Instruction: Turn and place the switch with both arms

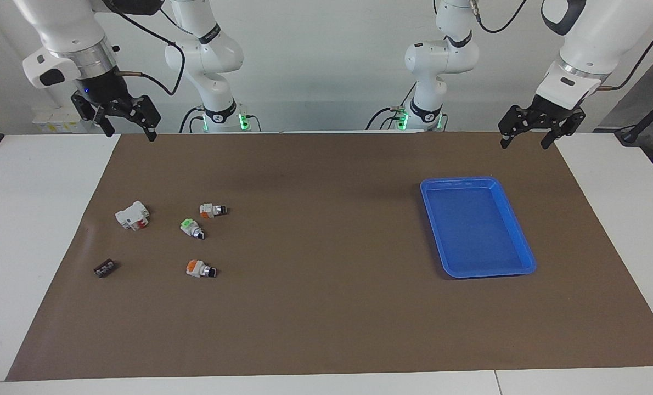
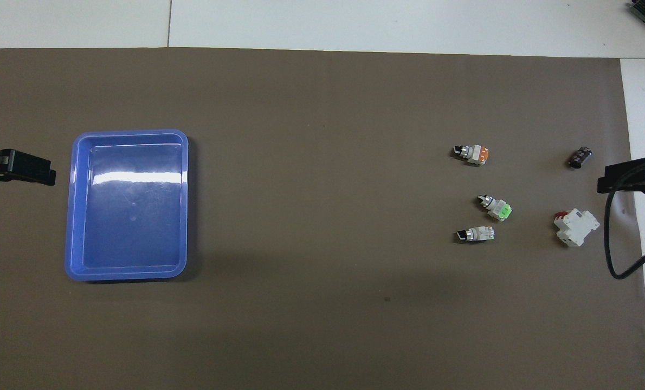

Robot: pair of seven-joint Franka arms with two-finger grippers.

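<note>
Both gripper sets, left gripper (image 1: 525,135) and right gripper (image 1: 124,124), hang spread; switch (image 1: 213,210) lies flat, knob toward the tray (image 1: 524,247).

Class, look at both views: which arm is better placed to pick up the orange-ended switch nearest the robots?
Right. The right gripper hangs open at the switches' end of the table, where the switch lies. The left gripper, also open, waits up by the blue tray.

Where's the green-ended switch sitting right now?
The green-ended switch lies on the brown mat toward the right arm's end of the table, between the two orange-ended switches, with the white breaker beside it.
</note>
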